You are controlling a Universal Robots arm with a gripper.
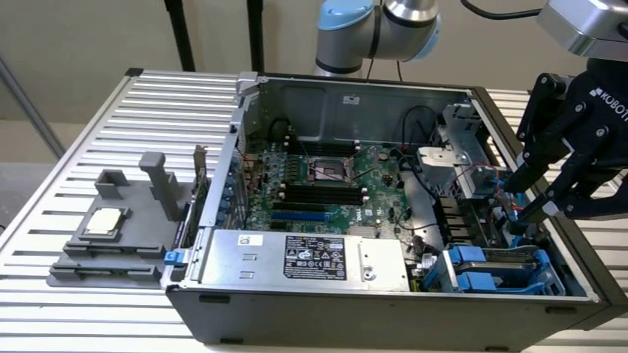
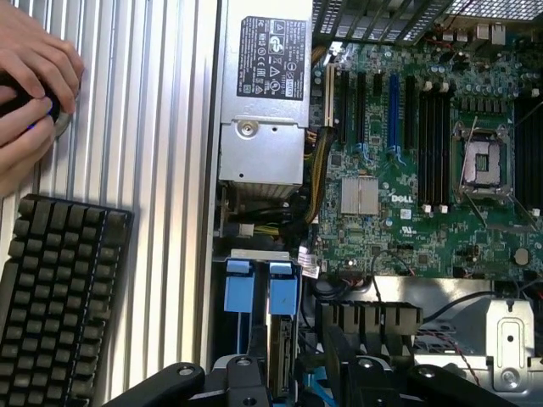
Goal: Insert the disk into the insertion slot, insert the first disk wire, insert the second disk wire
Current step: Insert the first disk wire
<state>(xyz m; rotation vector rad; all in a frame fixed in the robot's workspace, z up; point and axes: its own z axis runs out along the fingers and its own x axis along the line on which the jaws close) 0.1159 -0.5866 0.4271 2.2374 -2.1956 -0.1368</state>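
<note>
Ribbed aluminium table [image 1: 79, 147], slats running across, carries an open dark grey metal computer case [image 1: 393, 312] lying on its side. A grey and pale-blue robot arm [image 1: 378, 26] rises behind it. Inside, a green circuit board [image 1: 324, 184] with black memory slots covers the floor. A boxy silver power supply [image 1: 304, 257] with a black label runs along the near wall. Outside the case, on the exterior view's left, is a matte grey plastic holder block [image 1: 108, 250] with a square metal chip [image 1: 103, 223] on it. The wrist view adds a black keyboard [image 2: 59, 288] and a person's hand [image 2: 30, 93] on the table beside the case. The drive cage [image 1: 542, 273] is greyish-blue plastic, box-shaped, with bright blue tabs. It fills the case's near corner on the exterior view's right, just beside the power supply. The disk [image 2: 280, 356] seems seated in it, showing as a thin brownish edge under a blue tab (can't separate carrier from cage latch). The black pincer [image 1: 527, 208] hovers above the case's edge, just past the cage's far end in the exterior view, near the disk but apart from it. Below it are the case's side wall, a silver metal bracket [image 1: 442, 158] and thin coloured wires [image 1: 493, 193]. Whether it is released, clenched or grasping something cannot be told.
</note>
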